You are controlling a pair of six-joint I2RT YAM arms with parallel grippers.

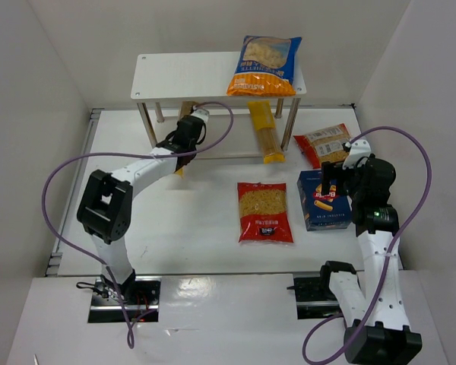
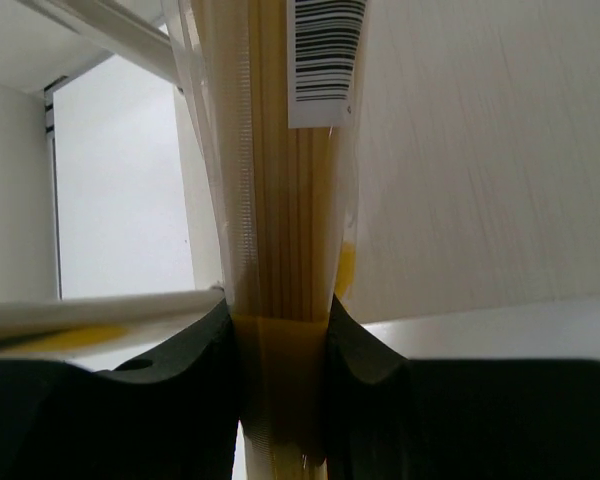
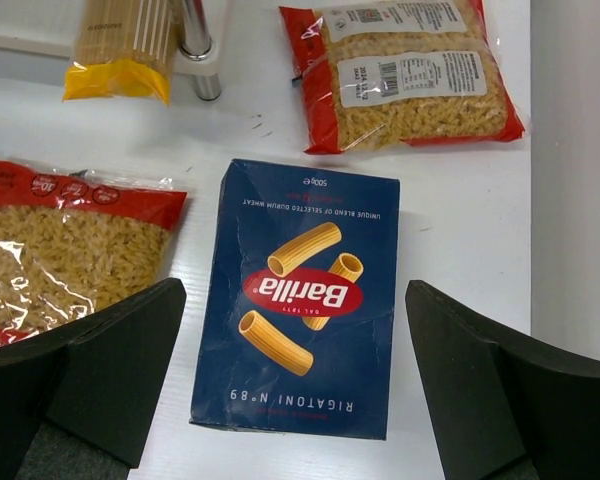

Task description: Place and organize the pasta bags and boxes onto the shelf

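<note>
The shelf (image 1: pixel 190 76) was set at the far side of the tabletop (image 1: pixel 190 228). A blue-and-orange bag (image 1: pixel 264 65) was laid flat on the right part of its top board. Under that board a yellow spaghetti bag (image 1: pixel 266 133) was laid lengthwise, its near end poking out past the front, just beside the right front leg.

A second spaghetti bag (image 2: pixel 280 230) was pinched near its yellow end by the left pincer (image 2: pixel 280 345), whose fingers were pressed against both sides of the narrow pack. The pack was pointed in under the left part of the shelf, and a barcode label (image 2: pixel 325 60) was seen on its far stretch. Whether the pack was touching the shelf could not be told.

In front of the shelf, a red bag (image 1: pixel 264 211) was laid flat near the middle of the tabletop. The dark blue box (image 3: pixel 300 300) was laid flat just to its right, apart from it, picture side up. The other red bag (image 1: pixel 324 143) was laid beyond the box, near the shelf's right front leg, label side up. The right pincer (image 3: pixel 295 390) was held over the box with its fingers spread wide, and nothing was gripped between them.
</note>
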